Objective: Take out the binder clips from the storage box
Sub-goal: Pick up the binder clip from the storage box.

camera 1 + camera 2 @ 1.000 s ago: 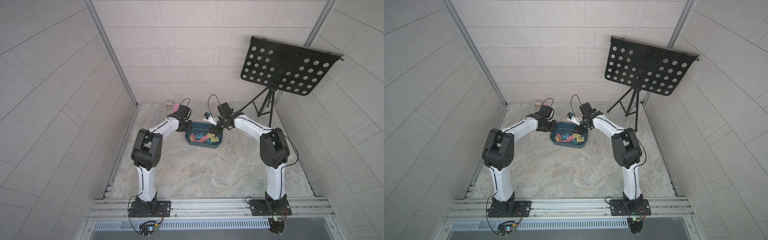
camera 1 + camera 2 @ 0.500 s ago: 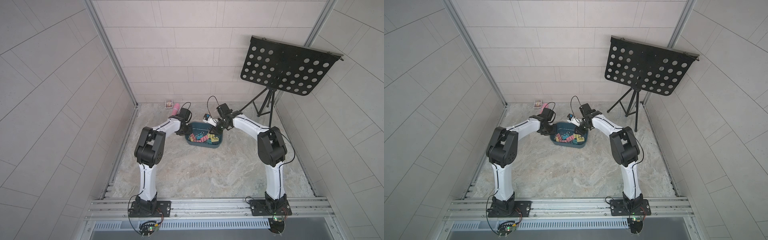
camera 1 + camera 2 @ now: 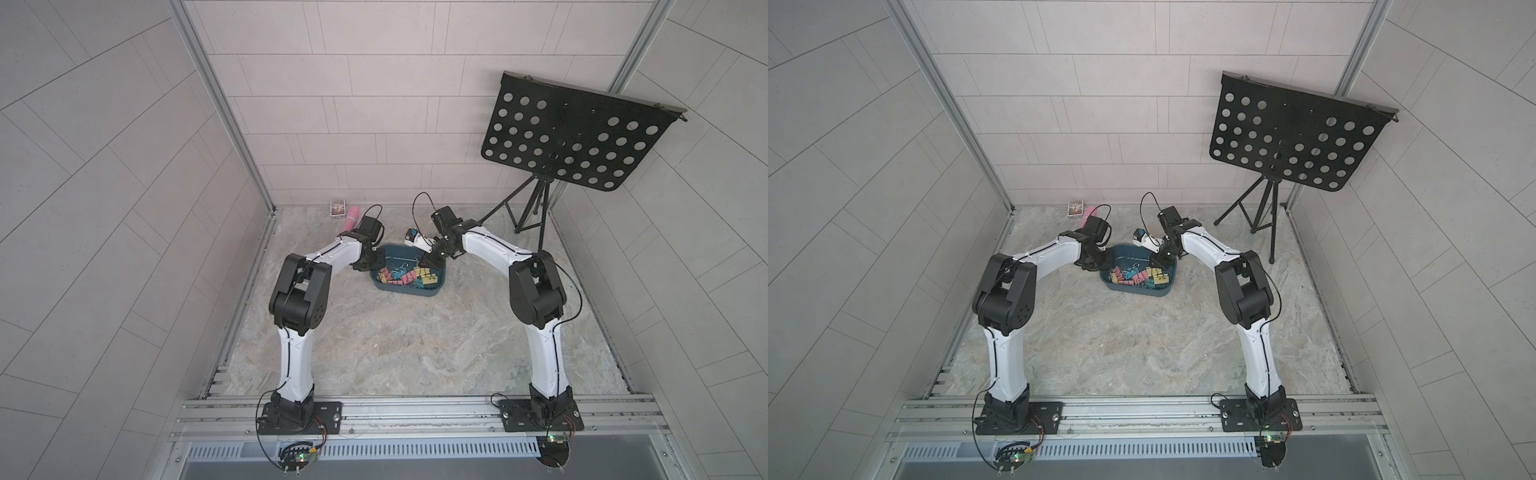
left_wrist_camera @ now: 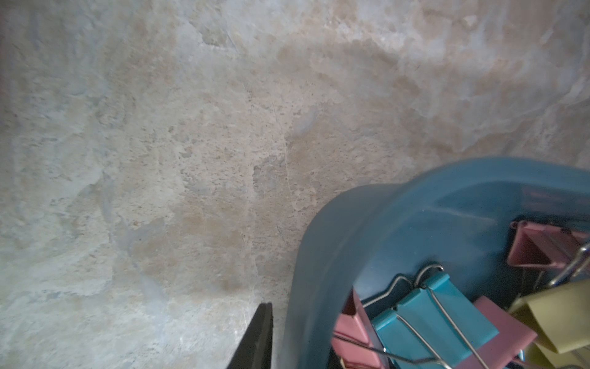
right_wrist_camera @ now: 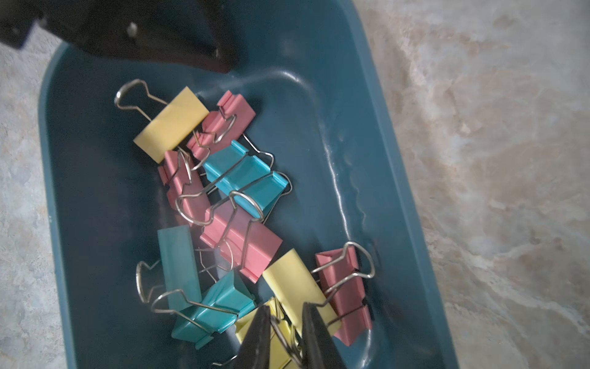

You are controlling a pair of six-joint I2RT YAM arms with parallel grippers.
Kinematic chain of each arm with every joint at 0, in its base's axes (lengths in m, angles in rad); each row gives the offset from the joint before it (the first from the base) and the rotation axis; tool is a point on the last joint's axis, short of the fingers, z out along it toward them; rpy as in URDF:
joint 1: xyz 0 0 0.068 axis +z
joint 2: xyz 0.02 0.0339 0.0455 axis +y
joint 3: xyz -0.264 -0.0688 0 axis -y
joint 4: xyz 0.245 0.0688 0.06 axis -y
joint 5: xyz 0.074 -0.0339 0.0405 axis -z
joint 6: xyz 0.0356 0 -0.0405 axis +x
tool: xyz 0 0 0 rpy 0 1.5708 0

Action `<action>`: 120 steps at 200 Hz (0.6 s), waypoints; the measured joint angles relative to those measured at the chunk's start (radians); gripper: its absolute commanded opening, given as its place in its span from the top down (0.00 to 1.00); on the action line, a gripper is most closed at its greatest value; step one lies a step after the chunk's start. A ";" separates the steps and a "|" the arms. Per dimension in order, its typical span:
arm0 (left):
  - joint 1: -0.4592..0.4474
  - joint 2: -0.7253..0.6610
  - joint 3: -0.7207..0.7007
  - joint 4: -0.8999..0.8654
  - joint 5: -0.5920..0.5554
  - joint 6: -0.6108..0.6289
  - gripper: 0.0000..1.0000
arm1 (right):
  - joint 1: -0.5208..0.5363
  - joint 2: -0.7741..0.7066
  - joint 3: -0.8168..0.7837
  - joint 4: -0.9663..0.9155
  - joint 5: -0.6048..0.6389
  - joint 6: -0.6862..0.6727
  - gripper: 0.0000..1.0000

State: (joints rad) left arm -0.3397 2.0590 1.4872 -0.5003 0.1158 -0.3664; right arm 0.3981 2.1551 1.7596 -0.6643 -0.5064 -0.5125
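Right fingers (image 5: 260, 338) have narrowed; they straddle a yellow binder clip's (image 5: 281, 351) wire.

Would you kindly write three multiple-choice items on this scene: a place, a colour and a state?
1. Where is the right gripper? A beside the music stand; B inside the storage box; C at its base.
2. What colours are the binder clips? A pink, yellow, teal; B red, green, black; C all white.
3. How do the clips lie? A lined up on the table; B stacked in a tower; C jumbled in the box.
Key: 1 B, it stands among the clips; 2 A, the right wrist view shows those three; 3 C, they overlap, handles tangled.
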 measured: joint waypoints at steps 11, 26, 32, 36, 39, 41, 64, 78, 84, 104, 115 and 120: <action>0.000 0.000 0.000 0.000 0.000 0.000 0.76 | 0.000 0.007 0.006 -0.010 -0.003 -0.006 0.90; 0.000 0.000 0.000 0.000 0.000 0.000 0.76 | -0.002 0.011 0.014 -0.020 -0.005 -0.005 0.94; 0.000 -0.001 -0.001 0.000 0.000 0.000 0.76 | -0.002 0.011 0.015 -0.024 -0.009 -0.006 0.95; 0.000 -0.001 -0.001 0.000 0.000 0.000 0.76 | -0.002 0.011 0.016 -0.025 -0.012 -0.008 0.96; 0.000 -0.001 -0.001 -0.001 0.000 0.000 0.76 | -0.002 0.011 0.017 -0.027 -0.013 -0.006 0.96; 0.000 -0.001 -0.001 -0.001 0.000 0.000 0.76 | -0.002 0.011 0.017 -0.027 -0.014 -0.006 0.97; 0.000 -0.002 -0.002 -0.002 0.000 0.000 0.77 | -0.002 0.011 0.018 -0.033 -0.032 -0.007 1.00; 0.000 -0.002 -0.004 -0.002 0.000 0.000 0.77 | -0.005 0.010 0.018 -0.037 -0.038 -0.006 1.00; 0.000 -0.002 -0.006 -0.002 0.000 0.000 0.77 | -0.005 0.010 0.018 -0.038 -0.040 -0.006 1.00; 0.000 -0.003 -0.014 -0.002 0.000 -0.002 0.77 | -0.005 0.010 0.018 -0.039 -0.051 -0.003 1.00; 0.000 -0.006 -0.022 -0.002 0.000 -0.003 0.77 | -0.006 0.008 0.018 -0.039 -0.056 0.001 1.00; 0.000 -0.006 -0.025 -0.002 0.000 -0.003 0.77 | -0.006 0.006 0.018 -0.039 -0.058 0.003 1.00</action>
State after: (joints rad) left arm -0.3397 2.0529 1.4624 -0.5026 0.1158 -0.3695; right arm 0.3923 2.1612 1.7771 -0.7036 -0.5648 -0.5098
